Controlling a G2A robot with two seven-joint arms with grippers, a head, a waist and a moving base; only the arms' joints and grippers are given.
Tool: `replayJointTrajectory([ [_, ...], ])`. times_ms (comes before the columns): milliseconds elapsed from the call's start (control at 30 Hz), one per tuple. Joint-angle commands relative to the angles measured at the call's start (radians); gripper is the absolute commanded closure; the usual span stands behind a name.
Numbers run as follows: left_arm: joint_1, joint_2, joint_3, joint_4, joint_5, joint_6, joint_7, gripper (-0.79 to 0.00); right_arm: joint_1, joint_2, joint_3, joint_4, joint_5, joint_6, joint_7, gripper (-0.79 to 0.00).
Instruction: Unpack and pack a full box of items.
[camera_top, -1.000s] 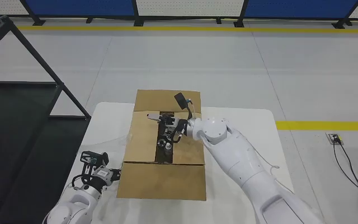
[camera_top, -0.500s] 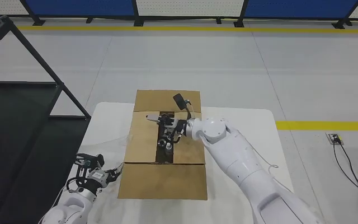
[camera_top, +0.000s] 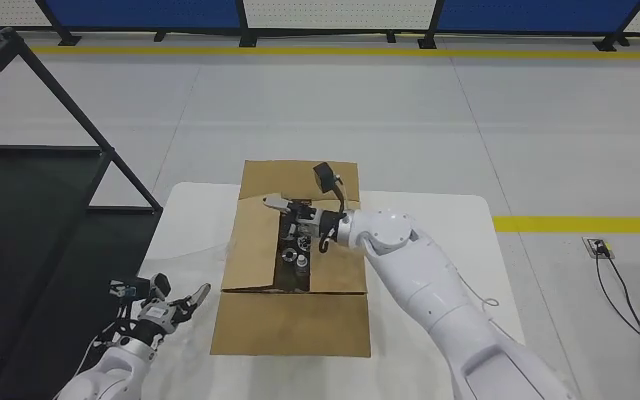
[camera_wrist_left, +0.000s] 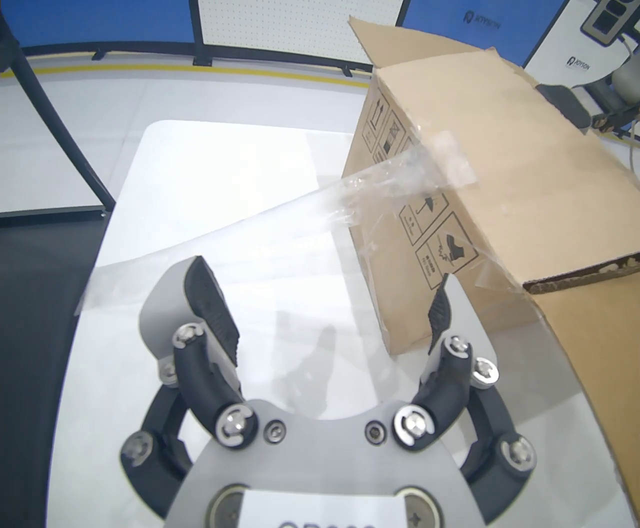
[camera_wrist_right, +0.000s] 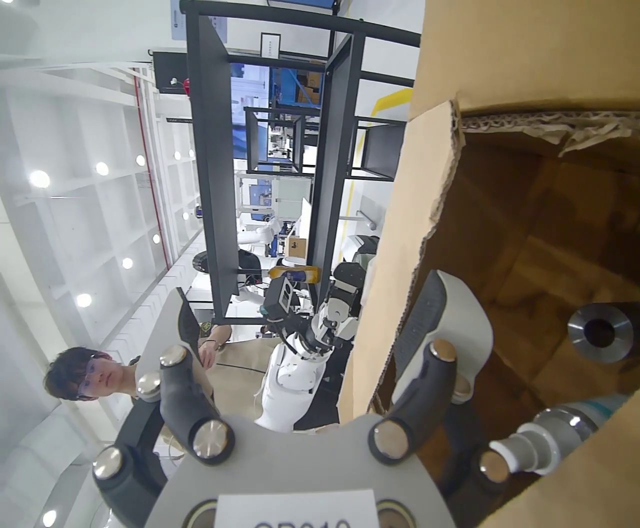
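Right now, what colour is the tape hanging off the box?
Clear, see-through tape; the left wrist view shows it best.

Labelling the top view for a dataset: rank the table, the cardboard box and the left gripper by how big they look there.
1. table, though the box covers part of it
2. cardboard box
3. left gripper, by far the smallest

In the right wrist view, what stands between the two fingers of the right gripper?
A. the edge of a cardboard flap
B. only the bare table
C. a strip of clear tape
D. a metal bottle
A: the cardboard flap stands in the open right gripper, one finger inside the box, the other outside.
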Motion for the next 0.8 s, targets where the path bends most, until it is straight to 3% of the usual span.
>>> replayJointTrajectory([
  [0, 0.008, 0.001, -0.012, -0.009, -0.009, -0.003, 0.005, -0.785, -0.003, -0.002, 0.009, -0.004, 0.024, -0.006, 0.012, -0.785],
  [467, 0.153, 0.0, -0.067, -0.22, 0.033, -0.03, 0.082, -0.785, 0.008, -0.038, 0.011, -0.021, 0.078, -0.012, 0.023, -0.785],
  [767, 0.138, -0.003, -0.012, -0.255, 0.091, -0.038, 0.073, -0.785, 0.024, -0.065, -0.002, -0.01, 0.085, -0.03, 0.034, -0.785],
])
